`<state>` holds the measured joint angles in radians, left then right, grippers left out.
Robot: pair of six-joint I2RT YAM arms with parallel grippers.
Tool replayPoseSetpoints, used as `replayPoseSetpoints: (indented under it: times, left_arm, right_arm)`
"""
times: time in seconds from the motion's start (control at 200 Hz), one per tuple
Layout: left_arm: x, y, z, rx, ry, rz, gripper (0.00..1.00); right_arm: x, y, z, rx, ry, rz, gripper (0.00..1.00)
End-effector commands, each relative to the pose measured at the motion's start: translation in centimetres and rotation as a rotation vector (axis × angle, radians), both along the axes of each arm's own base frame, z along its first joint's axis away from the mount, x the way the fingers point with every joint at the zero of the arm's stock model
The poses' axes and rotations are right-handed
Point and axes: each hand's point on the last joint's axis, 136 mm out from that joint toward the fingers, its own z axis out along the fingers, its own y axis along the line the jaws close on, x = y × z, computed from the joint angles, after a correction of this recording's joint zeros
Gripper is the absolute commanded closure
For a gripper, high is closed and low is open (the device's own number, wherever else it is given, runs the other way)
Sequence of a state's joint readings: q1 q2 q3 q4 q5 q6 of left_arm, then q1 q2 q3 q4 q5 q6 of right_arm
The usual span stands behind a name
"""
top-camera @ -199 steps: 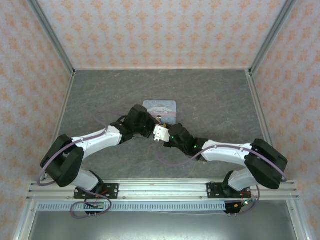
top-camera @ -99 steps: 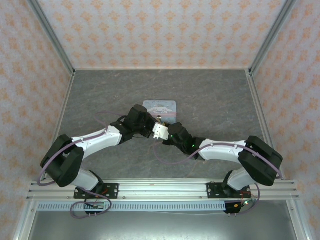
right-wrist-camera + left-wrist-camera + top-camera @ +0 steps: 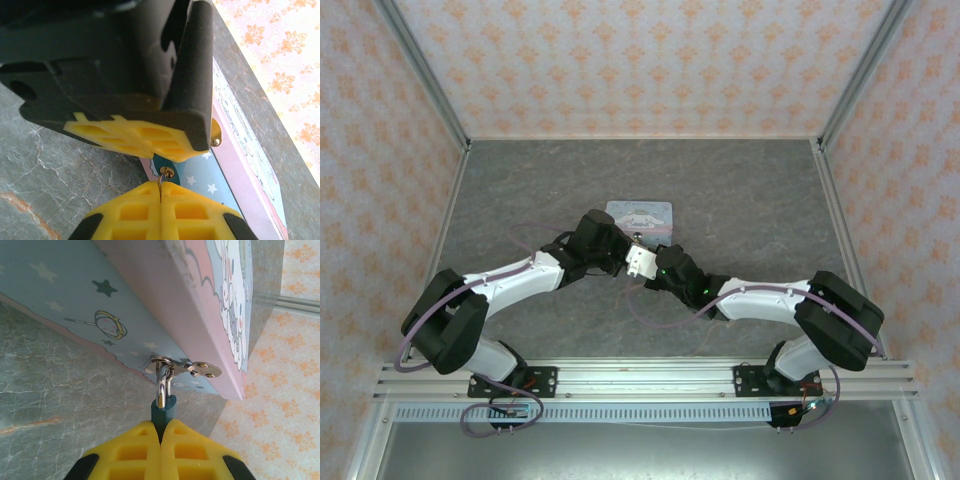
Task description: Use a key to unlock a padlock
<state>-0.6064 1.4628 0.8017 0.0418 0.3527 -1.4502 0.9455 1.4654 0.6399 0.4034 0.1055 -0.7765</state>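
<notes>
Over a grey marbled counter (image 3: 45,405), the left hand (image 3: 161,429) clamps the tiny dark teal padlock (image 3: 162,414) hanging on the hasp (image 3: 192,367) of the pale blue cartoon tin box (image 3: 75,295), apparently steadying it so the right hand (image 3: 160,192), pinched shut on the thin silvery key (image 3: 160,182), can work the keyhole (image 3: 168,173).

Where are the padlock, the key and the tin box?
padlock (image 3: 163,416), left wrist view, on its teal body.
key (image 3: 160,182), right wrist view, on its thin silvery shaft.
tin box (image 3: 65,295), left wrist view, on its blue starred side.
</notes>
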Motion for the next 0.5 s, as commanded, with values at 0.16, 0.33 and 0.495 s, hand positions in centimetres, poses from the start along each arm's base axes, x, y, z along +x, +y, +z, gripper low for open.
replayPoseSetpoints:
  times: [0.16,0.33,0.495]
  left_arm:
    - [0.02,-0.82,2.38,-0.047,-0.035,-0.023,1.00]
    - [0.09,-0.83,2.39,-0.046,-0.035,-0.022,1.00]
    - [0.05,-0.79,2.23,-0.044,-0.031,-0.022,1.00]
  right_arm:
    - [1.09,-0.18,0.93,0.105,0.021,-0.084,1.00]
    - [1.14,0.17,1.04,0.260,0.097,-0.147,1.00]
    - [1.56,0.11,1.19,0.441,0.160,-0.227,1.00]
